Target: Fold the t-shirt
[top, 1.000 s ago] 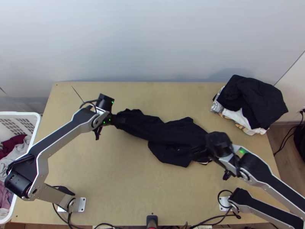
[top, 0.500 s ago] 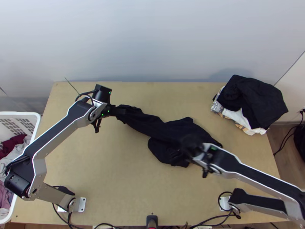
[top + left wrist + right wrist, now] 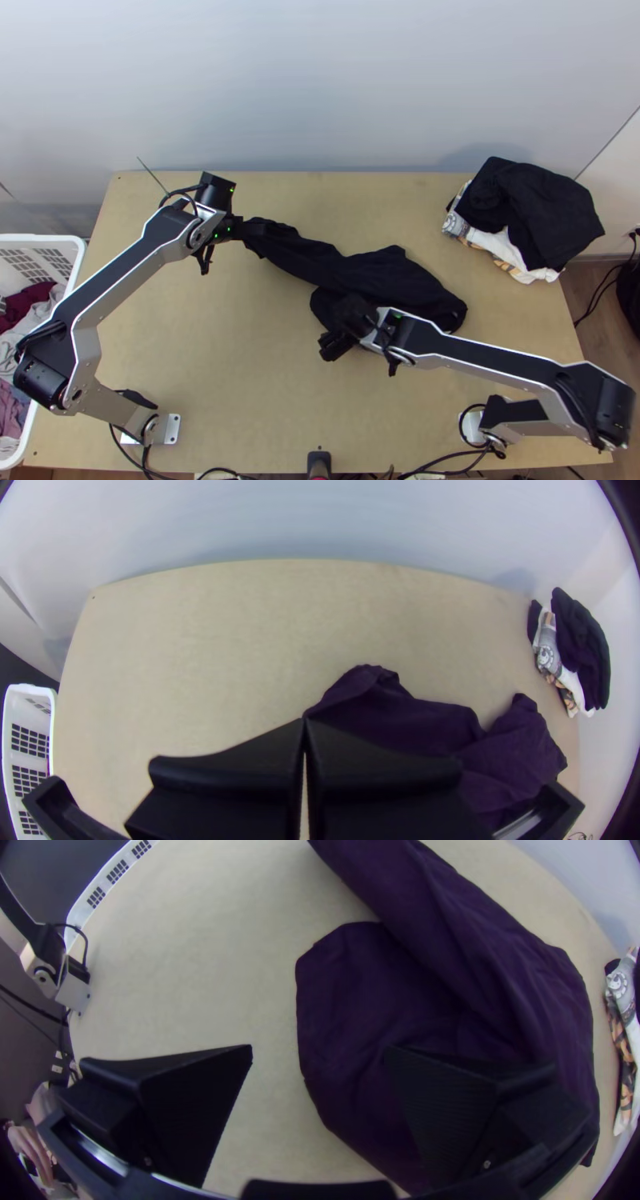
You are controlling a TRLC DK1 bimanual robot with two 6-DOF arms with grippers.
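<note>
Across the light wooden surface [image 3: 240,384], a black cloth t-shirt [image 3: 404,280] lies bunched

At its end on the left arm's side, the t-shirt is clamped between the closed fingers of the left tool [image 3: 264,230]. Near the shirt's wider part, the right tool [image 3: 337,346] is held with its flat black fingers apart, one over cloth, one over bare wood. A pile of black, white and patterned cloth [image 3: 536,208] is set at the far corner.
</note>
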